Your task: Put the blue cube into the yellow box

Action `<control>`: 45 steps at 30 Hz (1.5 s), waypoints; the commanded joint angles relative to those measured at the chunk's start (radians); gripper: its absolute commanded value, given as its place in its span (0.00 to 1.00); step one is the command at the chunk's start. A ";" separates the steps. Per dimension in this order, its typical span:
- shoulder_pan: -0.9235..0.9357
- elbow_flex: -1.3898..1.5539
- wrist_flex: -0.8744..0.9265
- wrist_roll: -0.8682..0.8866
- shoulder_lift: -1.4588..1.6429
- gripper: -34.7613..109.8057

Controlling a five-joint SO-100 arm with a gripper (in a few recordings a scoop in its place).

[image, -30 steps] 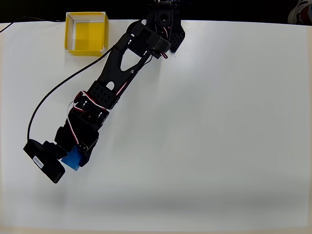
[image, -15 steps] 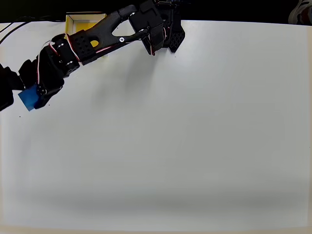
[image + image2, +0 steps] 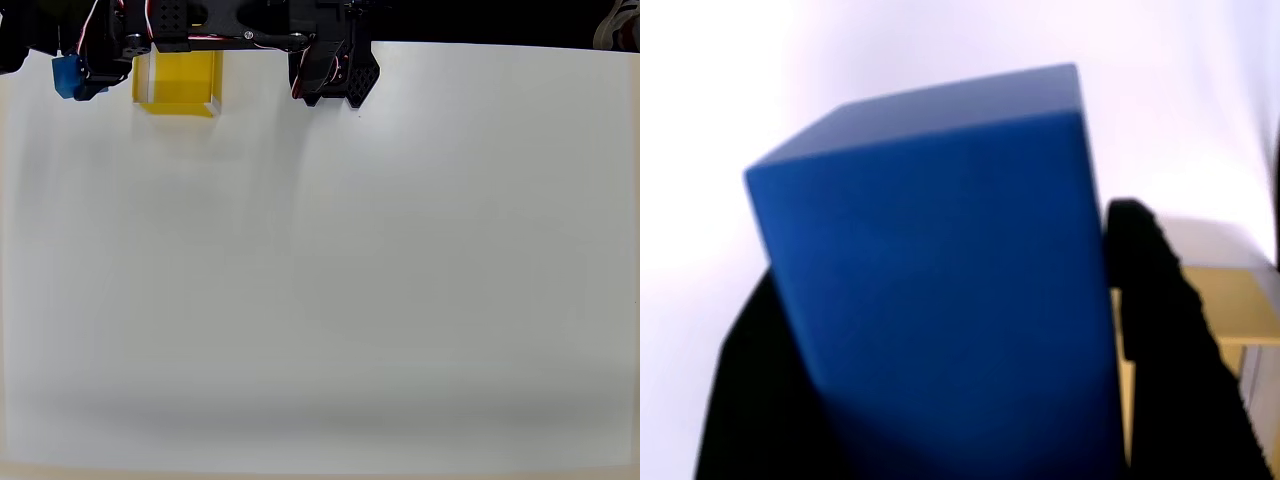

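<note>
My gripper [image 3: 72,76] is shut on the blue cube [image 3: 66,75], held up at the far left top of the overhead view, just left of the yellow box [image 3: 180,82]. The arm stretches along the table's back edge and covers the box's upper part. In the wrist view the blue cube [image 3: 940,280] looms large between the black fingers [image 3: 1160,330], and a corner of the yellow box [image 3: 1230,305] shows at the right edge.
The arm's black base [image 3: 335,65] stands at the top centre of the white table [image 3: 350,270]. A dark strip runs behind the table's back edge.
The arm has swung from the lower left up and round to the table's back edge, carrying the blue cube to just left of the yellow box.
</note>
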 commanded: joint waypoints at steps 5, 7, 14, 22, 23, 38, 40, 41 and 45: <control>0.069 0.120 -0.029 0.006 0.233 0.30; 0.069 0.178 -0.037 0.006 0.262 0.30; 0.071 0.348 -0.084 0.014 0.357 0.31; 0.095 0.471 -0.087 0.020 0.442 0.31; 0.100 0.485 -0.087 0.018 0.453 0.30; 0.117 0.703 -0.199 0.015 0.511 0.30; 0.117 0.733 -0.232 0.018 0.511 0.30; 0.117 0.747 -0.247 0.018 0.511 0.30; 0.117 0.799 -0.305 0.026 0.506 0.30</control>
